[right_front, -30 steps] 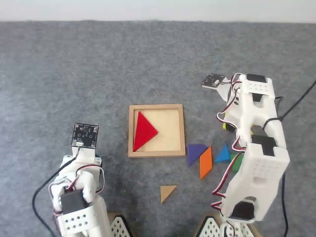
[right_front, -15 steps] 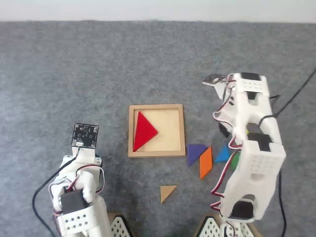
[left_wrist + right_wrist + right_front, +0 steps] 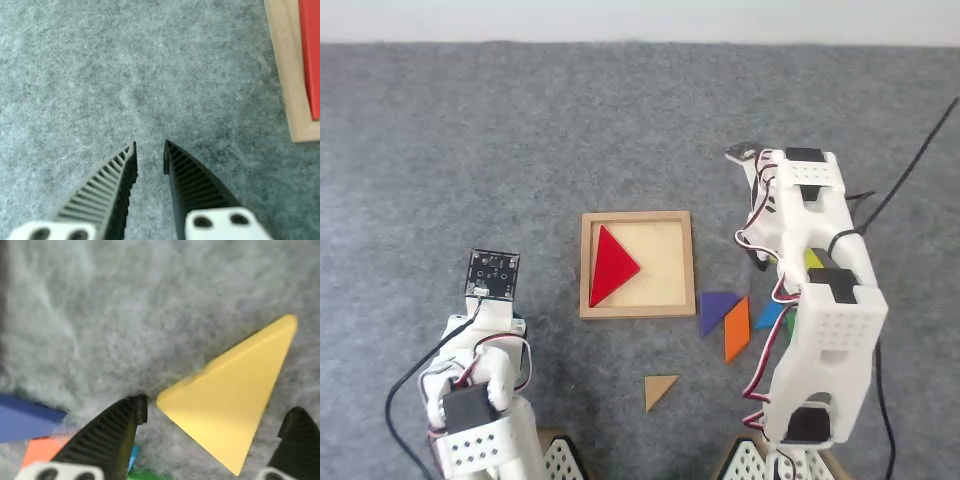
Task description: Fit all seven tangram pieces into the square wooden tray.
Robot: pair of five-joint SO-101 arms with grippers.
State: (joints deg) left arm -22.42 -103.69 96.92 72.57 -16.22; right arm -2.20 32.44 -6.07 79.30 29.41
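Observation:
The square wooden tray (image 3: 637,306) lies mid-table with a red triangle (image 3: 611,265) in its left half. Just right of it lie a purple piece (image 3: 717,311), an orange piece (image 3: 737,328) and a blue triangle (image 3: 770,313); a tan triangle (image 3: 659,390) sits nearer the front. My right arm (image 3: 810,230) hangs over a yellow triangle (image 3: 813,259). My right gripper (image 3: 220,407) is open, low over the carpet, with the yellow triangle (image 3: 230,390) between its fingers. My left gripper (image 3: 150,145) hovers slightly open over bare carpet, left of the tray's edge (image 3: 287,75).
Grey carpet covers the table. The left arm (image 3: 480,400) sits at the front left, away from the pieces. Purple (image 3: 25,417), orange (image 3: 42,455) and green (image 3: 150,474) pieces lie close in front of the right gripper. A cable (image 3: 910,180) runs off to the right.
The right arm has swung leftward, toward the tray's side, and part of the yellow triangle now shows through a gap in the arm. The left arm and the other pieces have not moved.

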